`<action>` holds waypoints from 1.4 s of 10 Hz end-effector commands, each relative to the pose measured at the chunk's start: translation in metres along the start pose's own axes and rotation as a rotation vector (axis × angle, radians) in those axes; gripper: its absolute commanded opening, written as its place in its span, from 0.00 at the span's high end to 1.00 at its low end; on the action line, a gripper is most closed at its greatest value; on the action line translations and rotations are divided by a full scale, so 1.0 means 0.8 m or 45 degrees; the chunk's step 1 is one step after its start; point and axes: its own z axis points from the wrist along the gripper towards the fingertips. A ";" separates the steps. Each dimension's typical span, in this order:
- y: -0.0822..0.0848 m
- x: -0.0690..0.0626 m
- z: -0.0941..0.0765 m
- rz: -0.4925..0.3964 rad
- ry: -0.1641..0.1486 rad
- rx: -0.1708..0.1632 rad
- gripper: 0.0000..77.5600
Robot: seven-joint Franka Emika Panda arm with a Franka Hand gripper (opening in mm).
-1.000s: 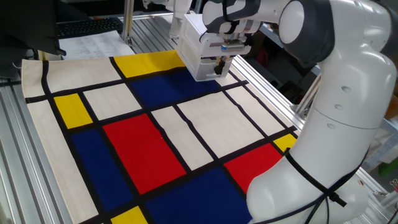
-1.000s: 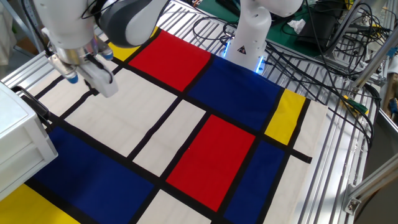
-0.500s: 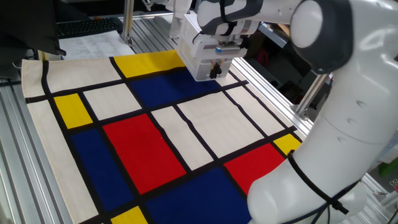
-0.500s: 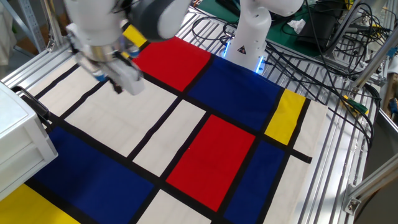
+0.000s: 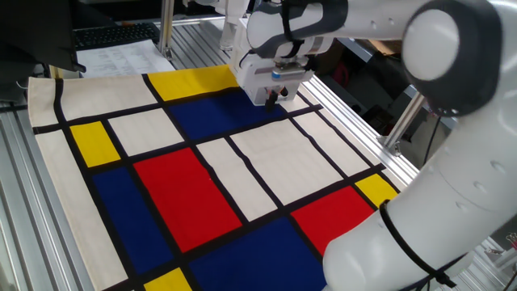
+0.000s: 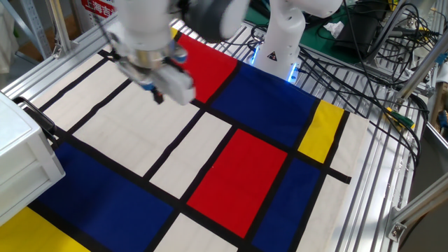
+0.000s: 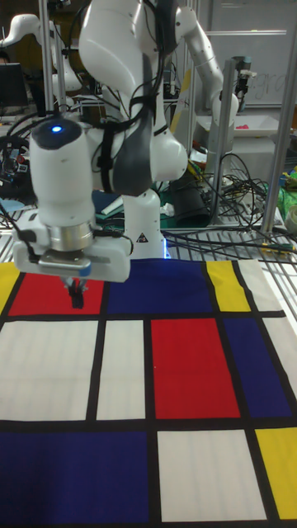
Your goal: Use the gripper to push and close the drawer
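Observation:
The white cabinet [image 6: 21,150] stands at the left edge of the other fixed view. Its drawer [image 6: 29,168] sits flush with the cabinet front, so no tan inside shows. My gripper [image 6: 158,96] hovers over the mat well to the right of the cabinet and apart from it. The short dark fingers are together with nothing between them. In one fixed view the gripper [image 5: 275,98] hangs in front of the cabinet [image 5: 244,77] and hides most of it. The tall fixed view shows the gripper [image 7: 76,295] over a red panel; the cabinet is out of that view.
A mat [image 6: 245,168] of red, blue, yellow and white panels with black lines covers the table. The robot base [image 6: 280,42] stands at the mat's far edge among cables [image 6: 378,63]. Metal frame rails [image 5: 363,121] run along the table's sides.
The gripper has drawn away from the cabinet, travelling right across the mat in the other fixed view. The cabinet and drawer have not moved.

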 end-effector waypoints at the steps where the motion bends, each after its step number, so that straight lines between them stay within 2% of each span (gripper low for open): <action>1: 0.020 0.023 -0.008 -0.142 -0.018 0.000 1.00; 2: 0.026 0.025 -0.010 -0.125 -0.003 0.003 1.00; 4: 0.070 0.049 -0.014 -0.071 -0.008 0.010 1.00; 6: 0.100 0.072 -0.016 -0.045 -0.009 0.009 1.00; 7: 0.108 0.081 -0.017 -0.044 -0.008 0.009 1.00; 9: 0.117 0.088 -0.022 -0.068 -0.008 0.008 1.00; 11: 0.125 0.094 -0.027 -0.105 -0.005 -0.037 1.00; 14: 0.143 0.105 -0.044 -0.167 -0.039 -0.052 1.00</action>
